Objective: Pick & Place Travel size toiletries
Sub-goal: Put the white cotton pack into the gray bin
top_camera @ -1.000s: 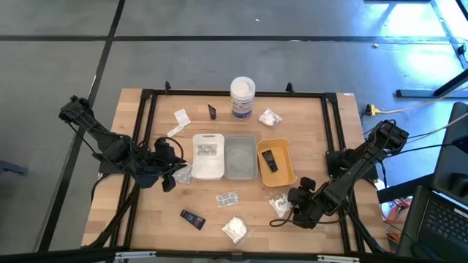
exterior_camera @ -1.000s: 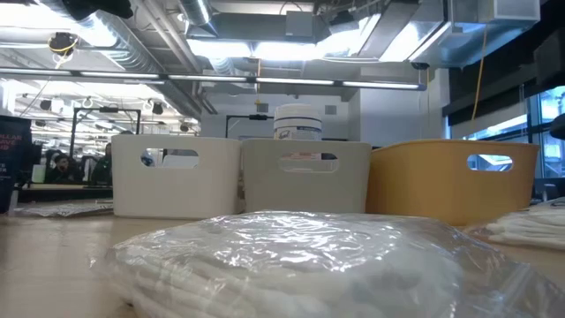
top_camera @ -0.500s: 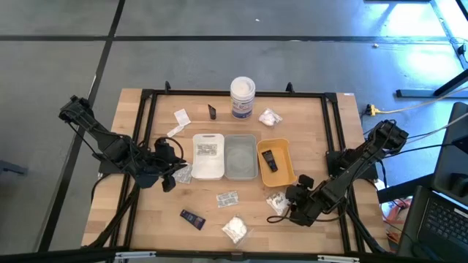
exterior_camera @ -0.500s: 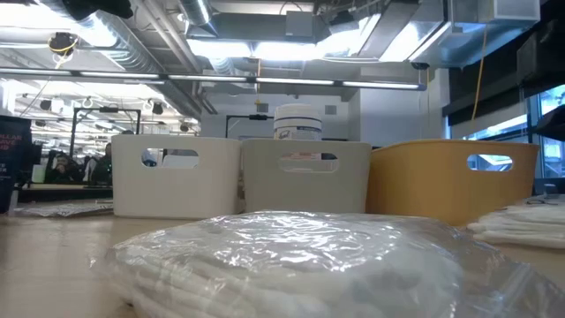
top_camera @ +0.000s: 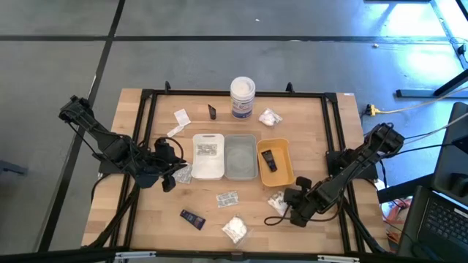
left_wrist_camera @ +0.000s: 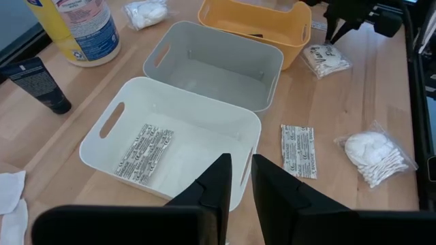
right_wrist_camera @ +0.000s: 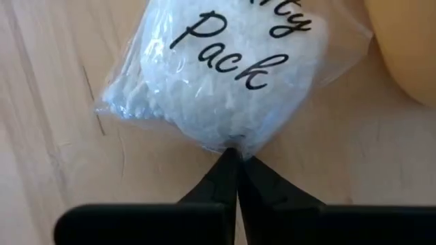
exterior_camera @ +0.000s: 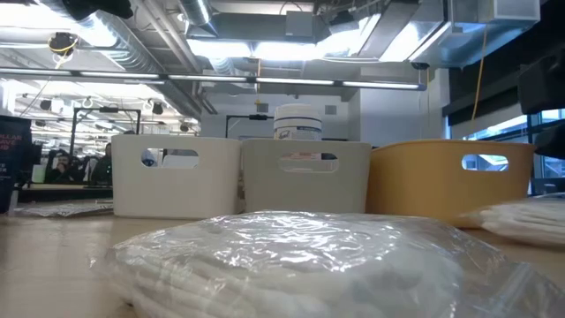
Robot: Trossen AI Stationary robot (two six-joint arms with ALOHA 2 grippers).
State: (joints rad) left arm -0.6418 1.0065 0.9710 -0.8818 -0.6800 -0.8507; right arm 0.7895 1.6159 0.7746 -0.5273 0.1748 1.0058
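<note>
Travel size toiletries lie scattered on the wooden table. A clear bag of white cotton printed "Pack" [right_wrist_camera: 225, 75] lies near the orange tray [top_camera: 287, 169], and my right gripper [top_camera: 289, 210] is shut on its edge. Other items are a sachet [top_camera: 227, 198], a black tube [top_camera: 193, 218] and a white bundle [top_camera: 235, 229] near the front. My left gripper [left_wrist_camera: 241, 178] hovers by the white tray [top_camera: 208, 169], fingers a little apart with nothing showing between them. A flat printed sachet lies by its tips. My right gripper pinches the printed bag's thin plastic edge [right_wrist_camera: 232, 141] between its two fingertips, only at their free ends. The fingers come slanting down from the table's near right. The bag's body lies on the wood beyond the fingertips, toward the orange tray.
White, grey [top_camera: 240, 172] and orange trays stand side by side mid-table. The white one holds a sachet [left_wrist_camera: 143, 151], the orange one a black tube [top_camera: 269, 159]. A tall white tub [top_camera: 243, 97], a black tube [top_camera: 212, 111], a bundle [top_camera: 270, 117] and sachets [top_camera: 180, 117] sit along the far side.
My right gripper has come down a little and closed on the printed bag's edge.
</note>
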